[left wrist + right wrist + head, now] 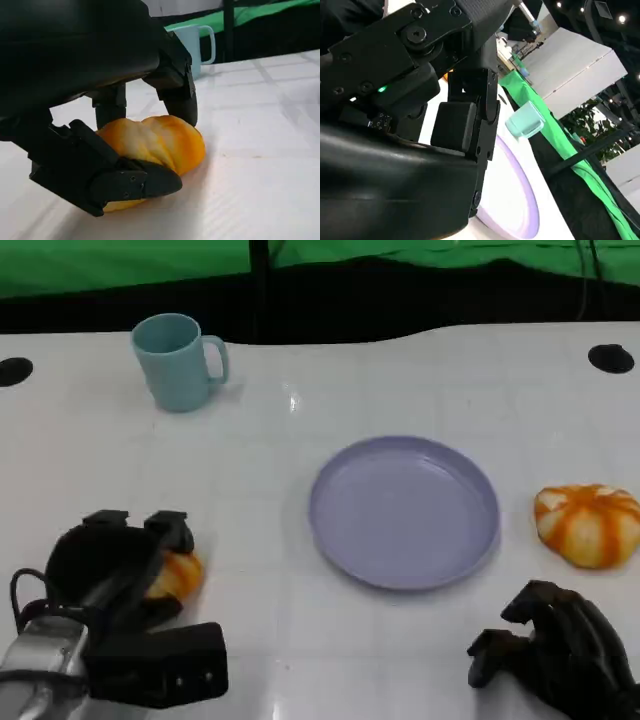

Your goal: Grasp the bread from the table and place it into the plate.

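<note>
Altogether two breads (pixel 589 524) (one gripped (pixel 155 145)), one plate (pixel 404 511), one mug (pixel 178 361)

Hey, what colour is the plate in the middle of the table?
The plate is a plain pale lavender purple, seen best in the head view.

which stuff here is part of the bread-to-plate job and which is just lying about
Job: bread gripped by the left robot hand; purple plate.
Lying about: blue mug; second orange bun beside the plate; right robot hand, holding nothing.

Head cam overhead; wrist cams low, close; shared mug (pixel 178 362), plate (pixel 404 511).
</note>
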`<state>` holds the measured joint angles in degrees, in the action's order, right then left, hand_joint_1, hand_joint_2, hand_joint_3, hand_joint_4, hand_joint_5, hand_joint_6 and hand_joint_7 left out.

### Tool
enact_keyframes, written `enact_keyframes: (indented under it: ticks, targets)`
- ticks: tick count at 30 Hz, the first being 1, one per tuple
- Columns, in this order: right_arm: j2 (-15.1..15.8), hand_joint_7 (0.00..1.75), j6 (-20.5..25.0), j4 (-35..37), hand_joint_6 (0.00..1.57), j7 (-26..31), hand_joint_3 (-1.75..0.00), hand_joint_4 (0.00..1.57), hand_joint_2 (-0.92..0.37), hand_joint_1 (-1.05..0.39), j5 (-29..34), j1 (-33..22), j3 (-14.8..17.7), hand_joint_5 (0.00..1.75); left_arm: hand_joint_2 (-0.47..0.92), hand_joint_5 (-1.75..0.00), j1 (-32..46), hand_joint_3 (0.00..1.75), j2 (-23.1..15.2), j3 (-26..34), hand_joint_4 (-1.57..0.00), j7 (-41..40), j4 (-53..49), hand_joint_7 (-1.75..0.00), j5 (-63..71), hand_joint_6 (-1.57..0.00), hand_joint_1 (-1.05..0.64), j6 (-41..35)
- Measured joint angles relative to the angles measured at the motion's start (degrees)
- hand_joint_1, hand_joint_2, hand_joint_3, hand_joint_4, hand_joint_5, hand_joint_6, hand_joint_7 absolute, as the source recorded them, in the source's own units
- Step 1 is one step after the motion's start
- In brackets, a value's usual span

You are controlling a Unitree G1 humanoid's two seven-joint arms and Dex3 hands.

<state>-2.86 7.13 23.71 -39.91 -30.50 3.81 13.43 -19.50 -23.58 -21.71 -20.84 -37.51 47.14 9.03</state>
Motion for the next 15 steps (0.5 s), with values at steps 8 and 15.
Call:
enact_keyframes:
  ticks: [8, 15]
  targets:
    - [0.01, 0.31, 0.00, 0.25, 1.57, 0.01, 0.00, 1.57, -0.73, -1.03, 0.06, 0.29, 0.02, 0.68, 0.45, -1.75, -2.85, 1.30, 0.42, -0.27, -0.74, -9.18, -9.48, -1.75, -2.53, -0.47, -0.22, 7.45]
    - [0.01, 0.32, -0.01, 0.48, 1.57, -0.04, 0.00, 1.57, -0.73, -1.03, 0.08, 0.62, 0.08, 0.68, 0.49, -1.75, -3.06, 1.24, 0.47, -0.07, -0.75, -12.17, -10.91, -1.75, -4.47, -0.49, -0.24, 11.28]
